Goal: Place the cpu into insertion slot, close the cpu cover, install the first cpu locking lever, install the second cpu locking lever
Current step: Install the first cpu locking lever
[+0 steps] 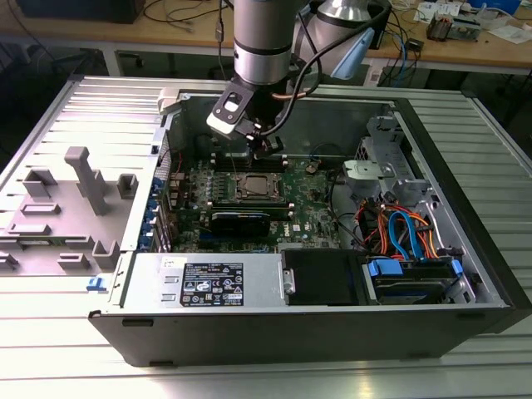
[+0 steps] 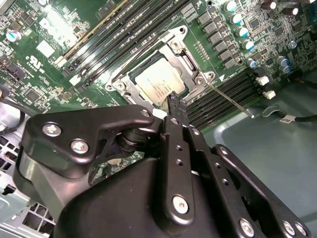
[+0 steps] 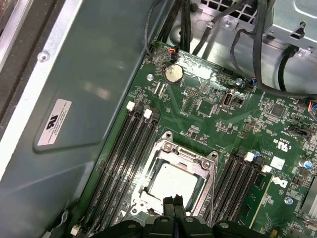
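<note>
**A:** Which step is in hand?

**B:** The first locking lever, I'd judge. The cpu [image 2: 159,85] lies flat in the insertion slot [image 1: 241,188]. The cpu cover [image 3: 185,158] looks to be down around it, with the chip's top showing through its window.

**A:** And the levers?

**B:** One thin locking lever [image 2: 229,99] juts free from a socket corner, out over the memory slots [image 2: 218,106]. The other I cannot make out.

**A:** The tool?

**B:** The gripper [image 2: 173,101] has its fingertips pressed together and carries nothing. The tips sit at the socket's edge, beside the chip. Whether they touch the frame, I cannot tell.

**A:** What does the move call for?

**B:** By my reckoning, a narrow tip set against that rod, pressing it down and under its hook without scraping the board.

**A:** Pose?

**B:** In the exterior view the arm [image 1: 262,41] drops nearly straight into the open computer case [image 1: 249,341]. Its wrist hangs at twelve o'clock of the socket, and the coin battery [image 1: 312,165] lies at two o'clock.
</note>
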Controlling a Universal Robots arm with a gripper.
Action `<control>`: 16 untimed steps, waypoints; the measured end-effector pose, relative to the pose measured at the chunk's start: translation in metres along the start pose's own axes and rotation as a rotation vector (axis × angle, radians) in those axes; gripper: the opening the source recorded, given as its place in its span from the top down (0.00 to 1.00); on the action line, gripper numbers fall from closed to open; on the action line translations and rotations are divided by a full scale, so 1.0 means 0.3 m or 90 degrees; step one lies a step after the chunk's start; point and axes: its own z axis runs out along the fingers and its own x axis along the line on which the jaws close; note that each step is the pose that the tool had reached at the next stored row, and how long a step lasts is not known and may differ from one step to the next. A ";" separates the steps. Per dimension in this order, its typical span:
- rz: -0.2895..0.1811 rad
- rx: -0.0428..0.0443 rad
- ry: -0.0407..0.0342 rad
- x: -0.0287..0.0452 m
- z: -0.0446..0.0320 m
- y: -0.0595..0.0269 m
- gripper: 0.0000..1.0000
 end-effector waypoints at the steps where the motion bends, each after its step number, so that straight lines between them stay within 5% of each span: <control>1: -0.003 0.0001 0.0001 0.001 0.000 -0.002 0.89; 16: -0.197 0.0081 0.0038 0.001 0.004 -0.003 0.89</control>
